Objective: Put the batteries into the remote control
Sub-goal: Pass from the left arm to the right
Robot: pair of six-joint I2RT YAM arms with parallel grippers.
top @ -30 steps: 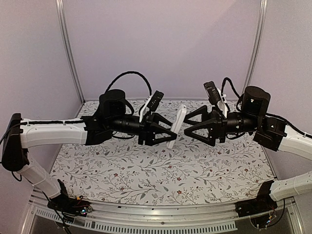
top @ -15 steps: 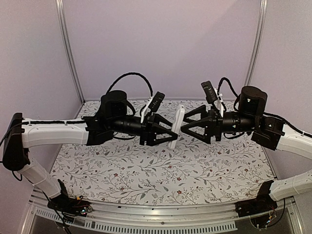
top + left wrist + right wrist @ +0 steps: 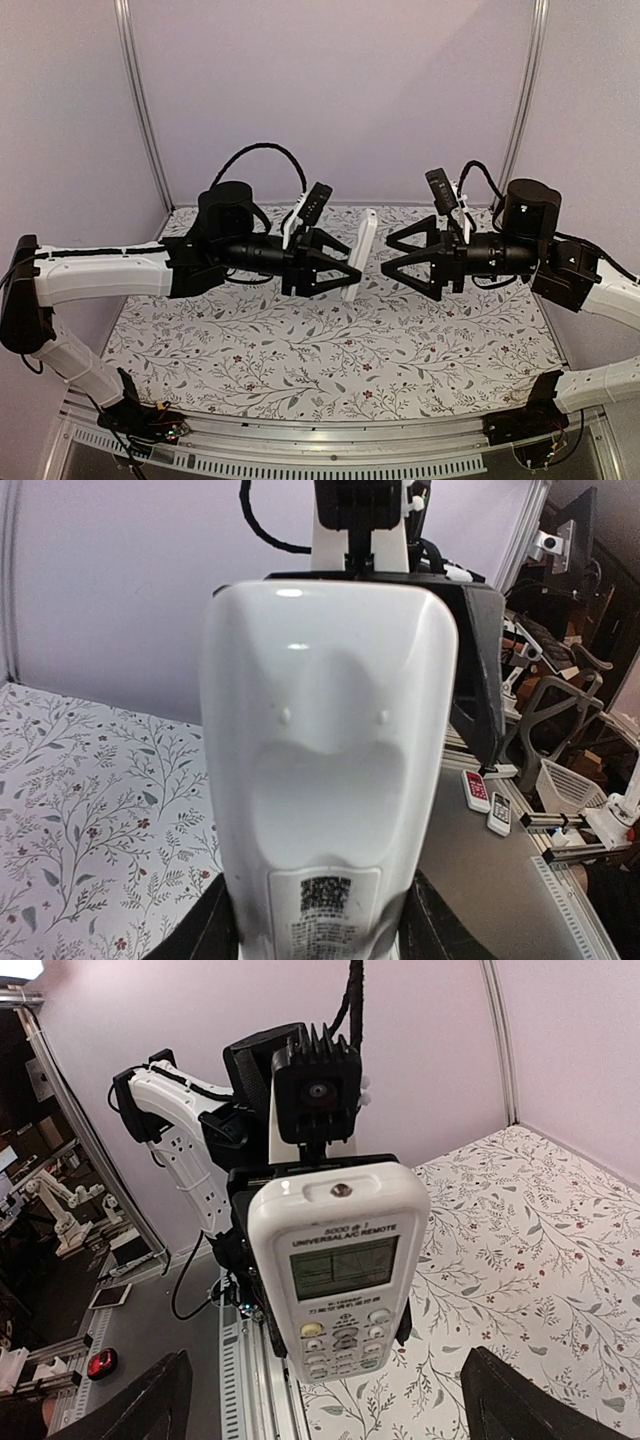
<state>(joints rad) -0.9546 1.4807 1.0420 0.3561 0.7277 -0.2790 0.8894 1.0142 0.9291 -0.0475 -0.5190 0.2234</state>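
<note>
The white remote control [image 3: 361,254] hangs upright in mid-air over the middle of the table, with my left gripper [image 3: 346,268] shut on its lower end. In the left wrist view its plain white back [image 3: 325,750] with a label faces me, and a black finger [image 3: 212,925] stands at each side. The right wrist view shows its face [image 3: 340,1270] with the grey screen and buttons. My right gripper [image 3: 386,256] points at it from the right, open, a short gap away, with nothing between its fingers [image 3: 150,1400]. The batteries are out of view.
A flower-print cloth [image 3: 300,350] covers the table. Metal frame posts [image 3: 140,100] stand at the back corners and a metal rail [image 3: 320,440] runs along the near edge. Beyond the table, two small remotes [image 3: 488,800] lie on a grey surface.
My right gripper closed in on the remote control's face, then drew back to the right with its jaws wider. The left gripper keeps its hold, the remote control barely shifted.
</note>
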